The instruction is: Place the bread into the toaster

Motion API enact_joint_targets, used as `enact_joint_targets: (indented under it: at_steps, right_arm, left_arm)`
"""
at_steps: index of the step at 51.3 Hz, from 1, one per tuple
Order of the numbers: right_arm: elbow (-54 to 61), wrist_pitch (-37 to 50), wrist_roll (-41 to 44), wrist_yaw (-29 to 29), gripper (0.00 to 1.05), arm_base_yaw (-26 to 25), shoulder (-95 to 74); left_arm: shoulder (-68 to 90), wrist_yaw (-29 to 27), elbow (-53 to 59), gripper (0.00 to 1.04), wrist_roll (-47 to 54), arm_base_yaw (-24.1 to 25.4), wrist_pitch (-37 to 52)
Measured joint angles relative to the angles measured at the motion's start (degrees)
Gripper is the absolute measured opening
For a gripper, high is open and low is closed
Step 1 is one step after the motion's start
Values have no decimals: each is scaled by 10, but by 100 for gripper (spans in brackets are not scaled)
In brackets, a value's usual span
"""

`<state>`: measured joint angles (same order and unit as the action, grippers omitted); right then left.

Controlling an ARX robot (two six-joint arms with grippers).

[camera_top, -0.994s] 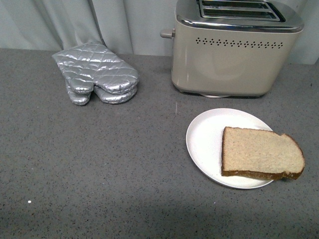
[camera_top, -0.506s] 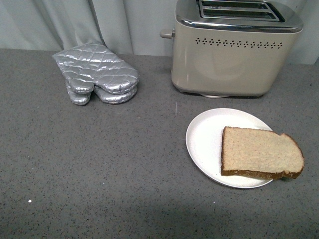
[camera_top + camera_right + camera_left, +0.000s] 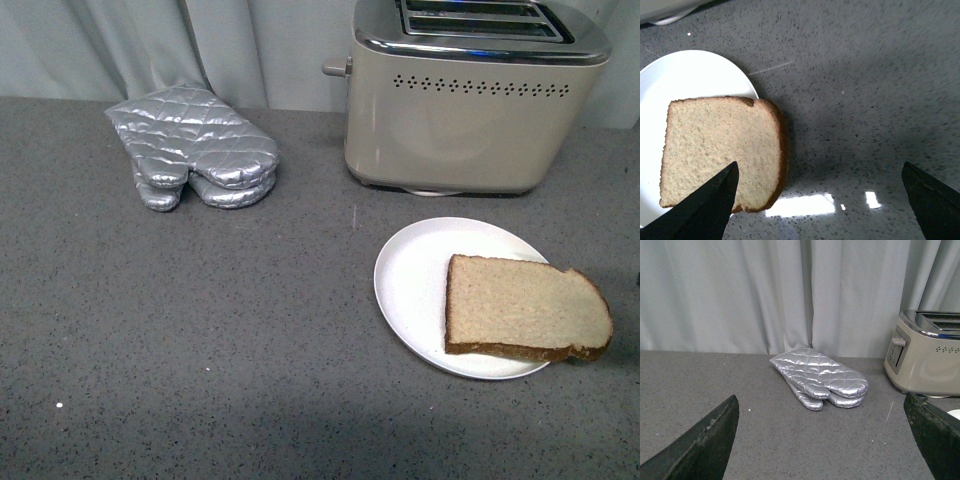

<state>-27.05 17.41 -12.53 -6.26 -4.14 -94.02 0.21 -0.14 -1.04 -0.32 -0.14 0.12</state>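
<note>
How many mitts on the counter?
2, stacked left of the toaster: top mitt, bottom mitt showing only its edge beneath. A third underneath can't be ruled out.

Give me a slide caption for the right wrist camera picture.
Open right gripper frames a bread slice overhanging its white plate on the speckled grey counter.

**Grey on grey, with bright glints**

A dark grey speckled stone-look worktop (image 3: 200, 330) fills the foreground. A pale grey-blue pleated fabric curtain (image 3: 740, 290) hangs behind it, reaching down to its far edge. Bright light patches glint on the glossy surface in the right wrist view.
</note>
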Motion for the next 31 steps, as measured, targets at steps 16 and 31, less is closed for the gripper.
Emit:
enact_joint_targets:
  at_steps: [16, 31]
  right_arm:
    - [-82, -25, -94, -31, 95, 33, -121]
    - [-110, -52, -166, -31, 66, 58, -165]
  left_arm:
    - [0, 0, 0, 98, 0, 0, 0]
    - [0, 0, 0, 98, 0, 0, 0]
